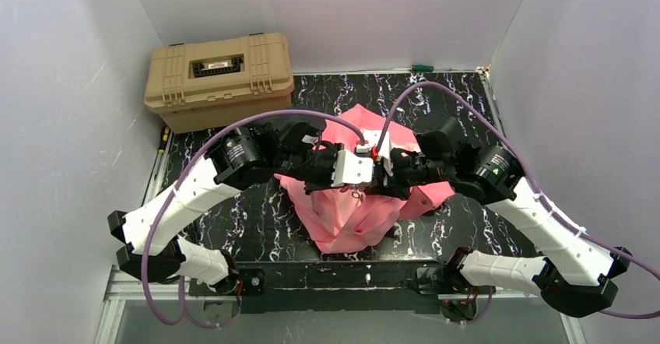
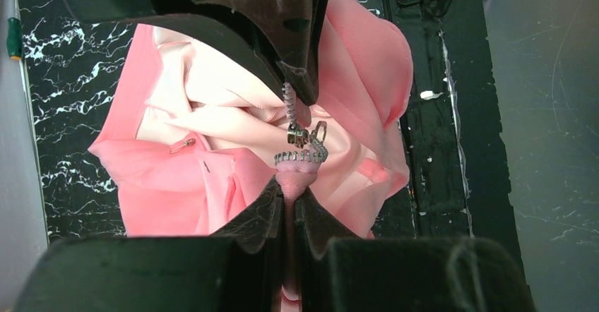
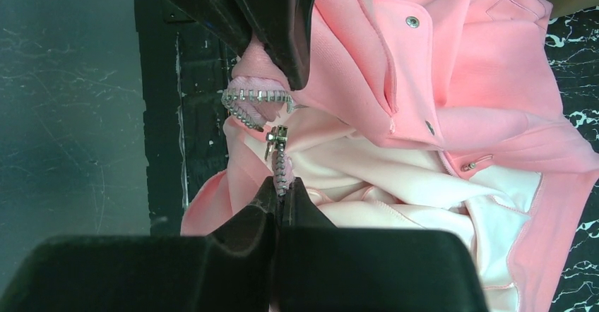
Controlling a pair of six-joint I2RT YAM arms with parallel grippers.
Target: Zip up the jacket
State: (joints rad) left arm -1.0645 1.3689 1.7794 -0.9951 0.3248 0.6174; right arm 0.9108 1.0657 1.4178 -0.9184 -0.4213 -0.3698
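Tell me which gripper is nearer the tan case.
Left, narrowly. The left gripper is over the jacket, to the right of the tan case and closer to the bases; the right gripper faces it, slightly farther right.

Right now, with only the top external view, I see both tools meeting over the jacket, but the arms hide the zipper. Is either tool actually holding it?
Observer: Yes. The left wrist view shows the left tool shut on the jacket edge, right at the end of one row of zipper teeth.
Operator: And the right one?
Observer: The right wrist view shows the right tool shut on the second row, close by the slider.
Operator: Are the rows joined?
Observer: Not that I can see. The two rows run separately and come near each other only at the slider.
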